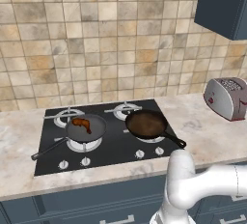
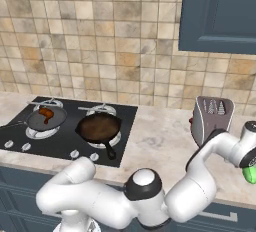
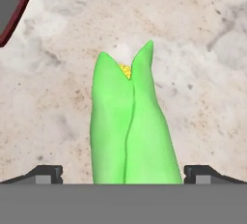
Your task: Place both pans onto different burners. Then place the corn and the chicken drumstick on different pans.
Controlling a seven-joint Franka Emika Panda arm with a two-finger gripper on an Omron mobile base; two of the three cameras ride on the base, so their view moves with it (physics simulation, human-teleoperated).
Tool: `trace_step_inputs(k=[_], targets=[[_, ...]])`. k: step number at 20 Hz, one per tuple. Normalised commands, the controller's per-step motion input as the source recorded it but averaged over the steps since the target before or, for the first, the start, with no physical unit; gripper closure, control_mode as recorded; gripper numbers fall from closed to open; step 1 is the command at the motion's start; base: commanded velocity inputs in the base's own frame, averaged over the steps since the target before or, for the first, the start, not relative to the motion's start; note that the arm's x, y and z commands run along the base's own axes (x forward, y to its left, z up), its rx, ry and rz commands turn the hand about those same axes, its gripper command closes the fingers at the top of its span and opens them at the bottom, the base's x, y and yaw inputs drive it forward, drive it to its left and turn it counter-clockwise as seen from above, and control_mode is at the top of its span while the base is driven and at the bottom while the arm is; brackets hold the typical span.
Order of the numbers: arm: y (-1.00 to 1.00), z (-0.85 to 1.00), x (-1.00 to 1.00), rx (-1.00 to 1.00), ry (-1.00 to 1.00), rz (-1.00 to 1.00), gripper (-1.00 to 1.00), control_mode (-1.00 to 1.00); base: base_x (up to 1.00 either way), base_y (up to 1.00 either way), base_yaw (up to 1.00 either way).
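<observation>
Across the middle of the left base view the black cooktop carries both pans: the dark grey pan sits on a front-left burner with the chicken drumstick inside it, and the reddish-brown pan rests on the burner to its right, with nothing in it. A toaster stands at the right edge.

Toward the lower right of the right base view, the arm reaches past the toaster, and the corn shows as a green lump at the frame's right edge, just under the hand.

Low in the hand view, the corn lies on the marble counter, centred between the fingertips of the gripper, which stand wide apart, released, with nothing grasped yet.

One risk is that the smooth, tapered husk squirts out as the fingers close, or rolls aside if one tip touches first. No writing or brand can be read anywhere.
</observation>
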Motion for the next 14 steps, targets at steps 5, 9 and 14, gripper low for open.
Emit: trace_step_inputs(k=[5, 9, 14], targets=[[-0.10, -0.28, 0.09, 0.00, 0.00, 0.00, 1.00, -1.00, 0.00, 0.00, 0.00], [-0.05, -0.10, 0.03, 0.01, 0.01, 0.00, 1.00, -1.00, 0.00, 0.00, 0.00], [0.01, 0.13, -0.22, 0.00, 0.00, 0.02, 1.00, -1.00, 0.00, 0.00, 0.00]])
